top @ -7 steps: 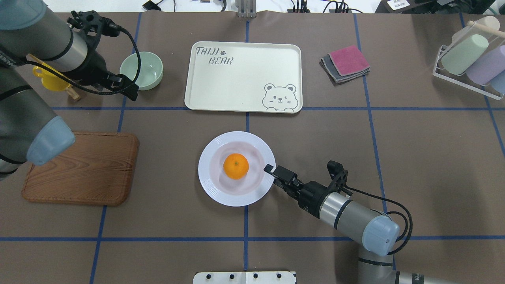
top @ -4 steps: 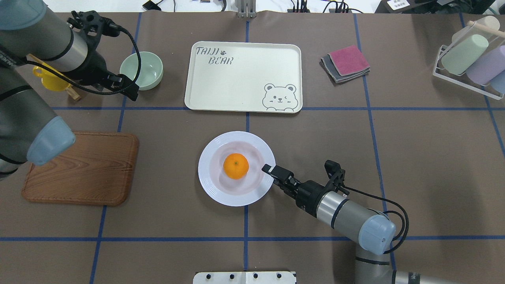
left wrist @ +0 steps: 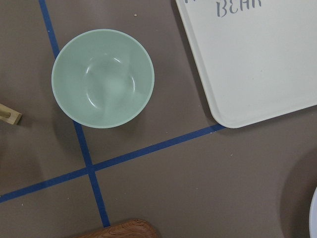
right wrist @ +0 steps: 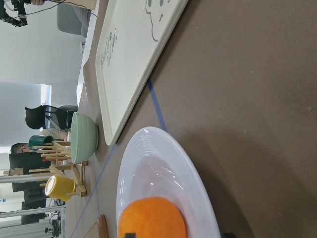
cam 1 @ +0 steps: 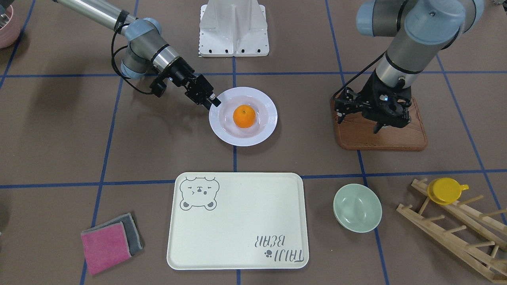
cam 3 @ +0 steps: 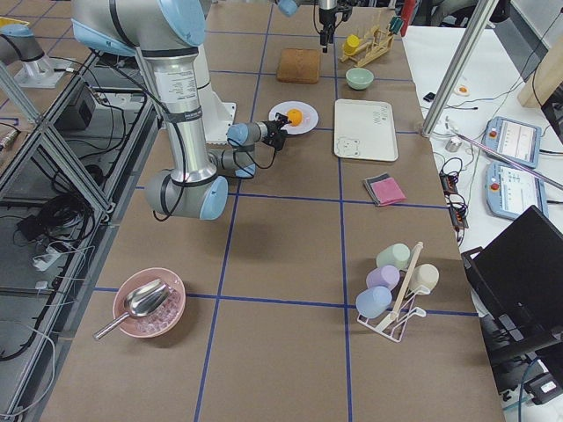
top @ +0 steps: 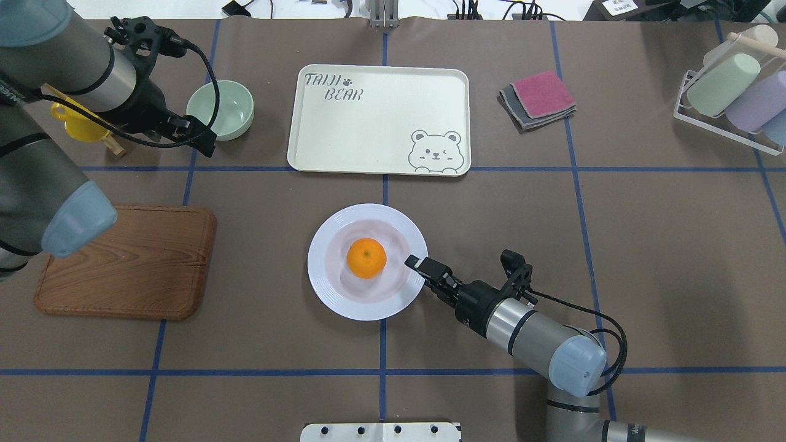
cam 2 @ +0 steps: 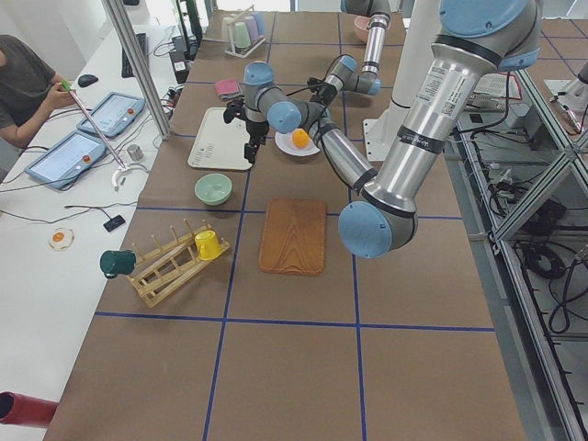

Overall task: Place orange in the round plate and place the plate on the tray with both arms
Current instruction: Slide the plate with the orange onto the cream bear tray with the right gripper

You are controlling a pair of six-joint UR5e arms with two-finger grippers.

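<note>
The orange (top: 366,258) sits in the sunken centre of the round plate (top: 323,288), so what remains is the carry to the tray (top: 381,123), which lies at 12 o'clock from the plate in the overhead view, apart from it on the tabletop (top: 645,245).

The right hand (top: 417,266) is at the plate's rim at about 3 o'clock, with one finger over the ridged edge. Whether the other finger is under the rim, I cannot tell; the hand is still closing and has not yet closed on it.

The left hand (top: 199,138) hangs far off at about 10 o'clock, just beside the pale green bowl (top: 220,110). It holds nothing, and it is fully open.

The main risk, as I judge it, is a one-sided lift. If the plate is raised by the 3 o'clock edge alone, it would tip toward 9 o'clock. The round fruit would then roll to the low side and could go over the rim.

A thin pinch on a smooth rim could also slip. Or it could push the plate across the tabletop instead of gripping it.

The left arm, crossing to 9 o'clock, could clip the bowl or the wooden board (top: 129,264).
</note>
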